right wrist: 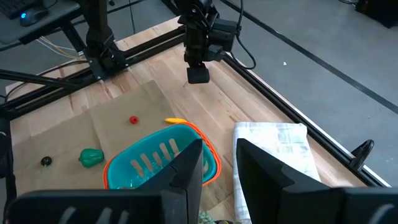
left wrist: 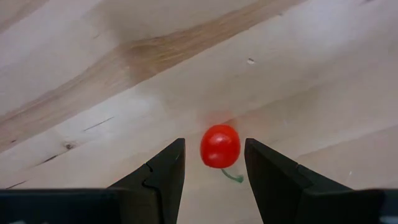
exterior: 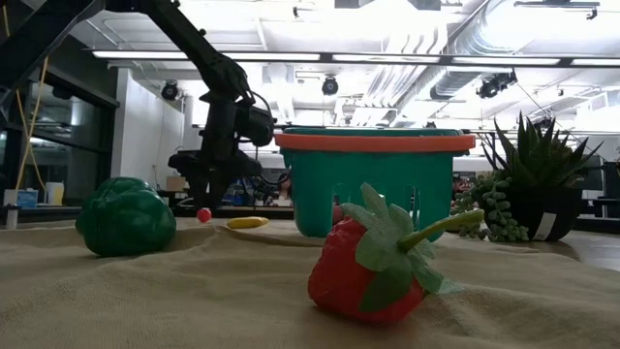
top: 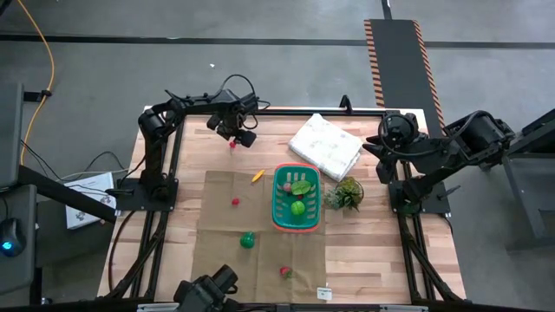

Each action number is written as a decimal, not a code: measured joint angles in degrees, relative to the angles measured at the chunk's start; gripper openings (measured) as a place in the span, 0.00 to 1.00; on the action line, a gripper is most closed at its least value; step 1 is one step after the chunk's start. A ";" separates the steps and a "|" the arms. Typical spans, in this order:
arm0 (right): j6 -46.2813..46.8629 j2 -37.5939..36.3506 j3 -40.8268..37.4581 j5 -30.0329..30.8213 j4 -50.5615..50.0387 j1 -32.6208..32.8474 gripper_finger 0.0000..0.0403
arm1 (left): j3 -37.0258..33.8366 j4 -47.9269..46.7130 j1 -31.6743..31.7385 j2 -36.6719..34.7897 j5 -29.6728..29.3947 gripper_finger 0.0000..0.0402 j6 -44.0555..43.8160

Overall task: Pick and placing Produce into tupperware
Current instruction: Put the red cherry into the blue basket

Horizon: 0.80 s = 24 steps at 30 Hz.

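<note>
A small red round berry [left wrist: 220, 146] with a green stem lies on the bare wood at the table's far left. My left gripper [left wrist: 214, 142] points straight down over it, open, one finger on each side of the berry with a gap to both; the high view shows this gripper [top: 232, 139] above the berry [top: 232, 146]. The teal tupperware [top: 297, 217] stands mid-table with green produce [top: 298, 207] inside. My right gripper [right wrist: 219, 146] hangs open, raised high by the table's right edge [top: 378, 147], with nothing between its fingers.
On the brown mat [top: 217, 225] lie a red berry [top: 235, 202], a yellow-orange piece [top: 257, 176], a green pepper [top: 248, 240] and a strawberry [top: 284, 272]. A white cloth bundle [top: 325, 145] lies beyond the basket, a spiky plant [top: 347, 194] to its right.
</note>
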 joint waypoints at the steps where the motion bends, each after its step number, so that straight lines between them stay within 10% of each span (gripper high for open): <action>1: 0.00 0.00 0.00 0.00 0.01 0.00 0.22 | 0.00 -0.01 0.25 0.00 -0.01 0.38 0.00; 24: -0.63 -0.02 0.00 0.61 0.00 0.01 0.22 | 0.00 -1.54 0.25 2.29 1.84 0.38 0.24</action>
